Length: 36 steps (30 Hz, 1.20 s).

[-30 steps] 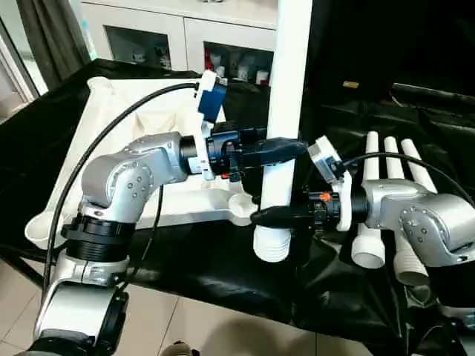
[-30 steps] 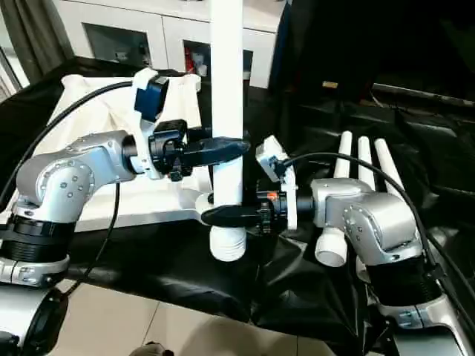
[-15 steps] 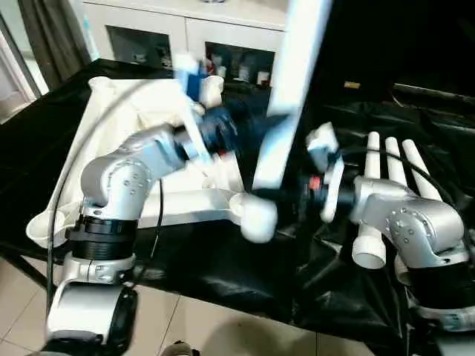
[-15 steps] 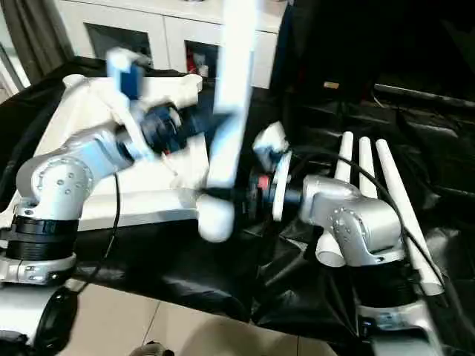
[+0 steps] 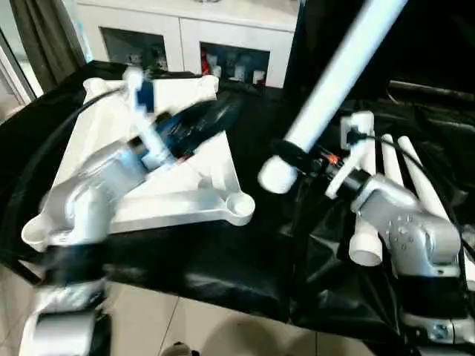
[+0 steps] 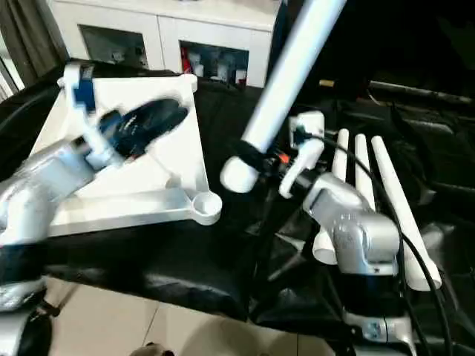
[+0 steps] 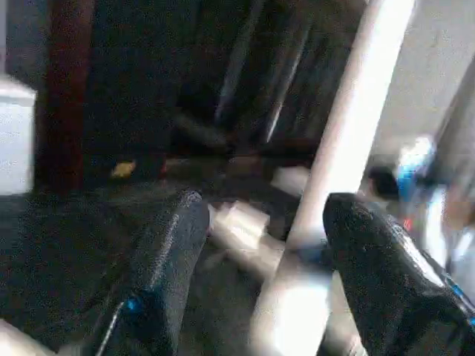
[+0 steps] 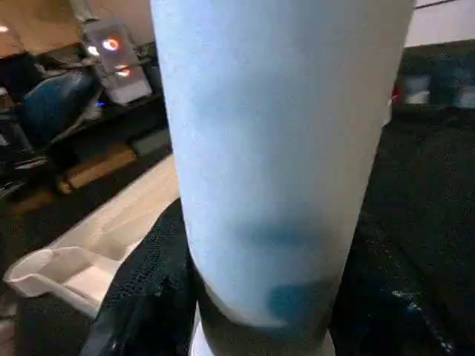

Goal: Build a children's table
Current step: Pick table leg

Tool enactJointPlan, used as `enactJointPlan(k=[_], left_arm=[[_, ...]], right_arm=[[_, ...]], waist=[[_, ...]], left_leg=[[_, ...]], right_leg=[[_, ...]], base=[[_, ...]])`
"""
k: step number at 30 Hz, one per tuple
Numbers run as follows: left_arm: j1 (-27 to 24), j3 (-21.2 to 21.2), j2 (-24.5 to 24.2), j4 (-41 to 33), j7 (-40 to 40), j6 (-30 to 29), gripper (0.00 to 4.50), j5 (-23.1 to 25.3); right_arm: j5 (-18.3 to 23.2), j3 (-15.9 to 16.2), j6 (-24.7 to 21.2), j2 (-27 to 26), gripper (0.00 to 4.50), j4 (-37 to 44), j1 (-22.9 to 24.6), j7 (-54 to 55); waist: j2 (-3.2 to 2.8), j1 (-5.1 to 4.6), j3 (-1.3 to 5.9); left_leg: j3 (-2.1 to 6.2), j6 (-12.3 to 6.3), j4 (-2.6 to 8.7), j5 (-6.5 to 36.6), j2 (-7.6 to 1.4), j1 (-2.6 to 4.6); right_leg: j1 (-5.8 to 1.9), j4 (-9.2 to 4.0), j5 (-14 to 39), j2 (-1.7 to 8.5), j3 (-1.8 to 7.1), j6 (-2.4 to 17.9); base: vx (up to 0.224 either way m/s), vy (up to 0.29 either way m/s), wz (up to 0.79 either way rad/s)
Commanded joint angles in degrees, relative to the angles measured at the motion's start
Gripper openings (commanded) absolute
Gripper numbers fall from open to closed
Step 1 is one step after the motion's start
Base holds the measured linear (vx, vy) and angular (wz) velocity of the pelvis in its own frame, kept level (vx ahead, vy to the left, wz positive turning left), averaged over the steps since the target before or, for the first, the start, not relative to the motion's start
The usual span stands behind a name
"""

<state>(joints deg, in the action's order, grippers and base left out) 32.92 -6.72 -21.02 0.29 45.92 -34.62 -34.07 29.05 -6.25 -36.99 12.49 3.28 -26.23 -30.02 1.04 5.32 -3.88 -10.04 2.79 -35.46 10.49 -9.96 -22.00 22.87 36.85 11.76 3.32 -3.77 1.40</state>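
Observation:
The white table top (image 5: 178, 196) lies underside up on the black cloth, with a round corner socket (image 5: 239, 206) at its near right corner. My right gripper (image 5: 291, 156) is shut on one white leg (image 5: 334, 78) close to its lower end. That leg slants up and to the right, its lower end (image 5: 271, 176) hanging in the air to the right of the socket. In the right wrist view the leg (image 8: 274, 148) sits between the black fingers (image 8: 145, 297). My left gripper (image 5: 214, 117) is open above the table top, apart from the leg. Its fingers (image 7: 167, 252) hold nothing.
Three more white legs (image 6: 364, 185) lie side by side on the black cloth at the right, behind my right forearm. A white cabinet with glass doors (image 5: 223, 44) stands behind the table. The cloth's front edge drops to a tiled floor (image 5: 193, 326).
My left gripper has let go of the leg and swung left over the table top. My right gripper has tipped the leg from upright to a slant and raised its lower end.

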Motion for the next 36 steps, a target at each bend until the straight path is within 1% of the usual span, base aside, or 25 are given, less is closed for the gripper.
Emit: enactJointPlan(k=[1,2,3,5,7,8,9,11,13,14,16,19,20,21,23,24,25,26,27,28,31,32,34,35,36], left_arm=[[-1.64,6.97,-4.00,0.18,1.14,5.59,3.01,9.29],[-2.47,13.12,-7.01,4.57,1.17,11.91,3.01,17.59],[-2.80,14.99,-7.78,6.13,1.26,13.92,3.01,20.04],[-3.07,16.95,-7.41,10.62,-2.15,19.16,3.01,25.04],[-3.54,14.06,-4.43,11.94,-7.71,21.19,3.01,25.50],[-3.54,14.06,-4.43,11.94,-7.71,21.19,3.01,25.50],[-4.08,12.16,-2.98,12.13,-11.81,19.98,3.01,25.36],[-4.20,11.79,-2.73,12.40,-13.78,18.61,3.01,25.52],[-4.46,11.83,-3.01,13.10,-14.89,18.32,3.01,26.08],[-5.10,13.06,-4.07,13.71,-13.10,19.45,3.01,26.67],[-5.72,15.98,-6.18,15.38,-8.51,22.99,3.01,27.91],[-5.86,17.56,-7.18,16.19,-5.03,25.68,3.01,29.04],[-6.40,18.09,-7.74,15.56,-2.39,27.15,3.01,29.49],[-6.75,18.15,-7.94,14.94,-2.13,27.09,3.01,29.62],[-6.93,18.06,-7.72,14.42,-5.10,28.57,3.01,31.24],[-7.35,15.25,-5.83,13.36,-9.76,27.98,3.01,30.35],[-7.68,13.18,-4.45,12.54,-13.11,27.32,3.01,29.51],[-8.47,11.00,-3.00,11.27,-17.64,25.10,3.01,29.19],[-8.73,10.52,-2.67,10.94,-18.74,24.89,3.01,29.20],[-10.30,8.18,-0.95,9.00,-24.71,23.28,3.01,29.59],[-15.03,4.05,3.16,2.86,-30.01,20.56,3.01,27.94],[-15.03,4.05,3.16,2.86,-30.01,20.56,3.01,27.94],[-17.64,3.61,4.09,0.14,-29.61,19.25,3.01,27.89],[-17.79,3.36,4.48,-0.26,-29.72,18.48,3.01,27.44],[-17.88,3.29,4.81,-0.69,-29.65,17.62,3.01,26.83]], right_arm=[[-2.71,0.39,2.67,0.67,1.91,1.05,0.27,1.85],[-5.58,1.67,4.42,1.13,1.91,-0.70,0.37,3.48],[-6.74,2.15,5.45,1.26,1.91,-1.40,0.48,4.22],[-9.99,3.65,7.24,1.98,1.91,-3.15,0.98,6.40],[-11.64,4.19,7.60,2.11,1.91,-3.04,2.18,8.04],[-11.64,4.19,7.60,2.11,1.91,-3.04,2.18,8.04],[-11.49,3.85,7.29,1.35,1.90,-1.98,3.47,8.79],[-11.31,3.64,7.08,0.85,1.90,-1.43,4.06,9.15],[-11.66,4.33,6.92,0.57,1.90,-0.79,4.82,9.30],[-11.84,5.20,6.75,0.04,1.90,0.32,5.76,9.31],[-12.32,6.71,7.12,-0.58,1.90,1.20,6.69,9.42],[-12.77,7.38,7.49,-0.50,1.90,1.09,6.74,9.40],[-12.96,7.35,7.48,-0.39,1.90,1.14,6.74,9.58],[-13.07,7.18,7.48,-0.43,1.90,1.25,6.80,9.87],[-13.54,6.91,7.61,-0.54,1.90,1.51,6.96,10.54],[-13.79,5.77,7.13,-1.54,1.90,1.83,7.03,12.93],[-13.93,4.93,6.75,-2.28,1.90,2.07,7.09,14.70],[-14.82,4.99,7.68,-2.67,1.90,2.42,7.42,15.86],[-15.07,5.09,7.99,-2.75,1.90,2.55,7.55,16.02],[-17.60,6.50,10.49,-2.69,1.90,3.21,8.39,16.94],[-18.31,8.15,11.20,-3.38,1.90,4.02,10.05,17.57],[-18.31,8.15,11.20,-3.38,1.90,4.02,10.05,17.57],[-18.26,9.31,12.16,-3.79,1.90,3.19,11.28,16.50],[-18.16,9.67,12.47,-3.88,1.90,3.12,11.47,16.04],[-17.87,9.86,12.47,-4.13,1.90,3.32,11.64,15.72]], waist=[[-0.55,-0.05,4.18],[-0.60,-0.39,4.11],[-0.47,-0.23,4.16],[-0.75,-0.53,4.20],[-0.95,-0.47,4.33],[-0.78,-0.41,4.48],[-0.99,-0.41,4.51],[-0.77,-0.46,4.44],[-0.73,-0.57,4.31],[-0.11,-0.66,4.31],[-0.49,-0.74,4.28],[-0.80,-0.89,4.14],[-1.01,-1.00,4.11],[-1.22,-1.00,4.09],[-1.09,-0.82,4.10],[-1.30,-0.84,4.17],[-1.18,-0.86,4.13],[-0.45,-0.82,4.18],[-0.71,-0.80,4.28],[-0.80,-0.75,4.18],[-0.44,-0.92,4.13],[-0.42,-1.16,3.96],[-0.86,-1.15,4.01],[-1.00,-1.27,3.78],[-0.91,-1.34,3.86]], left_leg=[[1.44,2.46,4.77,9.55,-3.16,1.33],[1.33,2.62,4.82,9.71,-3.05,1.20],[1.38,2.79,4.82,9.77,-3.11,1.49],[1.39,3.70,4.89,10.12,-2.95,1.35],[1.33,4.47,4.80,10.48,-3.08,1.56],[1.39,4.17,4.80,10.15,-3.21,1.39],[1.45,3.78,4.76,9.97,-3.19,1.20],[1.33,3.25,4.63,10.24,-3.20,1.21],[1.35,2.21,4.64,9.83,-2.99,0.98],[1.23,1.92,4.64,9.93,-2.95,1.06],[1.36,1.76,4.78,10.29,-3.04,1.14],[1.41,2.03,4.91,11.36,-3.08,1.39],[1.44,2.76,5.03,12.50,-3.26,1.44],[1.46,3.06,5.06,12.81,-3.28,1.44],[1.41,3.40,5.07,13.46,-3.32,1.55],[1.41,3.70,5.04,13.50,-3.41,1.52],[1.40,3.60,5.02,13.55,-3.34,1.48],[1.38,3.40,4.99,13.05,-3.36,1.49],[1.40,3.51,4.88,12.58,-3.42,1.36],[1.37,3.21,4.84,12.49,-3.37,1.34],[1.40,2.68,4.81,12.23,-3.25,1.03],[1.39,2.05,4.87,12.27,-3.23,0.86],[1.46,1.67,4.77,13.34,-3.02,1.00],[1.52,1.70,4.95,14.61,-3.05,1.01],[1.48,1.86,4.90,15.12,-3.08,1.17]], right_leg=[[-2.91,-4.98,10.42,4.78,3.33,7.87],[-2.98,-4.81,10.79,4.66,3.41,7.39],[-2.72,-5.14,12.61,4.72,3.48,5.51],[-2.72,-5.18,13.41,4.75,3.55,4.72],[-2.70,-5.06,11.46,4.91,3.56,6.11],[-2.86,-4.83,9.03,4.99,3.47,7.41],[-2.97,-4.56,7.63,5.01,3.40,8.41],[-2.82,-4.56,6.36,4.97,3.43,9.18],[-2.97,-4.69,7.29,4.89,3.41,9.23],[-2.93,-4.99,8.20,4.88,3.42,8.94],[-2.72,-4.96,10.46,4.92,3.50,7.96],[-2.35,-5.28,12.06,4.90,3.54,7.68],[-2.32,-5.27,12.42,4.99,3.61,7.78],[-2.28,-5.21,12.22,4.98,3.61,7.95],[-2.27,-5.07,11.05,4.95,3.64,8.41],[-2.33,-4.79,10.24,4.97,3.65,8.64],[-2.31,-4.90,10.07,4.97,3.63,8.90],[-2.40,-4.95,9.66,5.05,3.55,9.36],[-2.60,-4.47,8.92,5.07,3.54,9.75],[-2.50,-4.73,9.39,5.09,3.55,9.57],[-2.77,-4.92,10.40,5.07,3.52,8.78],[-2.72,-5.20,11.28,5.01,3.50,8.53],[-2.43,-5.41,13.48,4.88,3.51,7.70],[-2.18,-5.81,15.51,4.78,3.51,6.96],[-2.10,-5.79,15.79,4.73,3.53,6.89]], base=[[0.000,0.000,0.00],[0.000,0.000,0.00],[0.000,0.000,0.00],[0.000,0.000,0.00],[0.000,0.000,0.00],[0.000,0.000,0.00],[0.000,0.000,0.00],[0.000,0.000,0.00],[0.000,0.000,0.00],[0.000,0.000,0.00],[0.000,0.000,0.00],[0.000,0.000,0.00],[0.000,0.000,0.00],[0.000,0.000,0.00],[0.000,0.000,0.00],[0.000,0.000,0.00],[0.000,0.000,0.00],[0.000,0.000,0.00],[0.000,0.000,0.00],[0.000,0.000,0.00],[0.000,0.000,0.00],[0.000,0.000,0.00],[0.000,0.000,0.00],[0.000,0.000,0.00],[0.000,0.000,0.00]])
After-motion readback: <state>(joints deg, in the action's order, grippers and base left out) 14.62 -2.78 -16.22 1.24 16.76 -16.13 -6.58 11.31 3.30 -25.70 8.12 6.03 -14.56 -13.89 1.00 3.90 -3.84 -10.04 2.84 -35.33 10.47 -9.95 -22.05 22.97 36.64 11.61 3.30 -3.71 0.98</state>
